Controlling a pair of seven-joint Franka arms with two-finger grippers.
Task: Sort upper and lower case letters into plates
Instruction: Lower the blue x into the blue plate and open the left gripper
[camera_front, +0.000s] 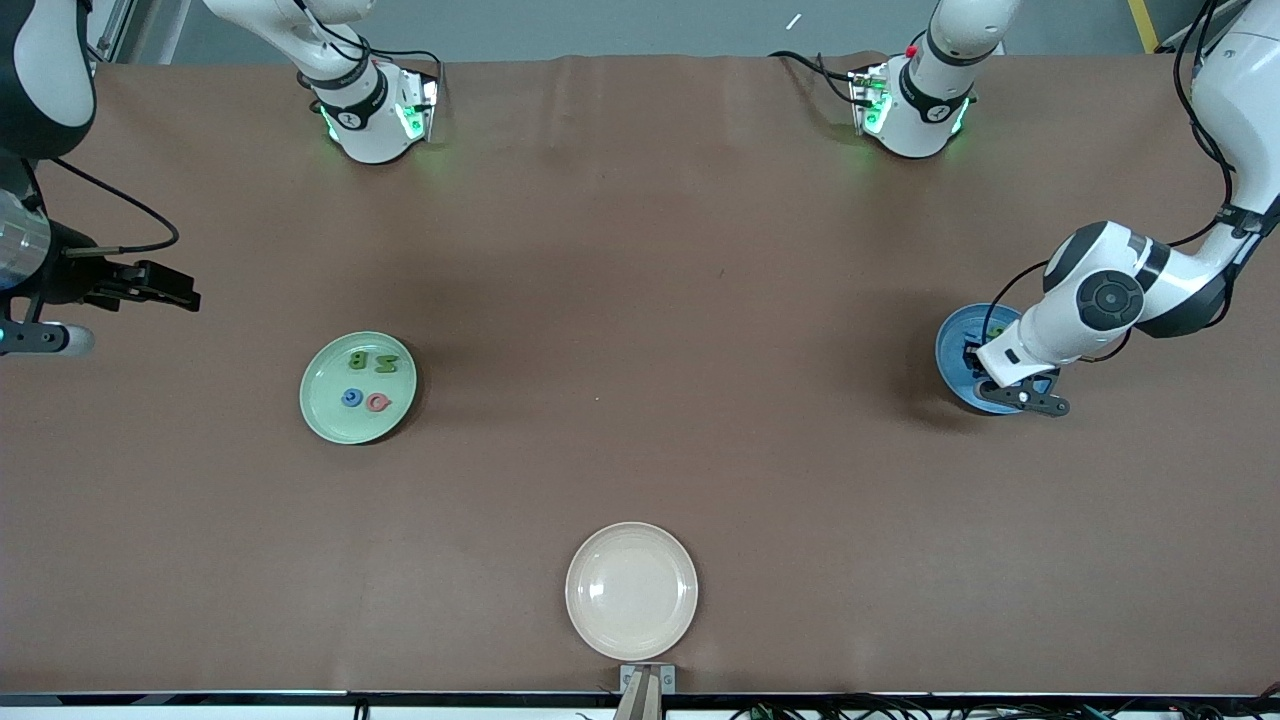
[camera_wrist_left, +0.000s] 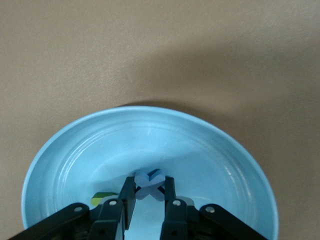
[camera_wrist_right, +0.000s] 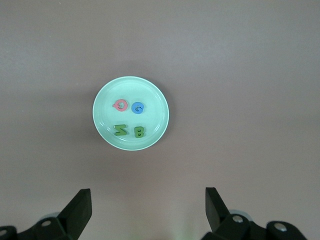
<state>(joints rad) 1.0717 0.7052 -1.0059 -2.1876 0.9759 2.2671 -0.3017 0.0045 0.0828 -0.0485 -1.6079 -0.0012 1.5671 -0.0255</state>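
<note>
Front view: the brown table (camera_front: 640, 300) is seen with three plates on it. The cream plate (camera_front: 631, 590), nearest the camera, carries nothing. The green plate (camera_front: 358, 387), toward the right arm's end, holds the capitals: green N (camera_front: 386, 364) and B (camera_front: 358, 358), blue G (camera_front: 352, 398) and pink Q (camera_front: 377, 403). The blue plate (camera_front: 962, 345), toward the left arm's end, is partly covered by the left gripper (camera_front: 985, 372), which is lowered into it.

In the left wrist view the blue x (camera_wrist_left: 149, 184) is pinched between the clenched fingers (camera_wrist_left: 128, 196) just at the plate's floor, and part of a green lowercase letter (camera_wrist_left: 102, 198) lies beside it; other letters there are hidden.

The right gripper (camera_wrist_right: 147, 212) is spread wide, grasps nothing, and moves high over the table by the green plate.

Judged as the step in hand, the x is being set down. It is best released only once it rests on the plate, well inside the rim and clear of the green letter, and the fingers lifted straight up.
</note>
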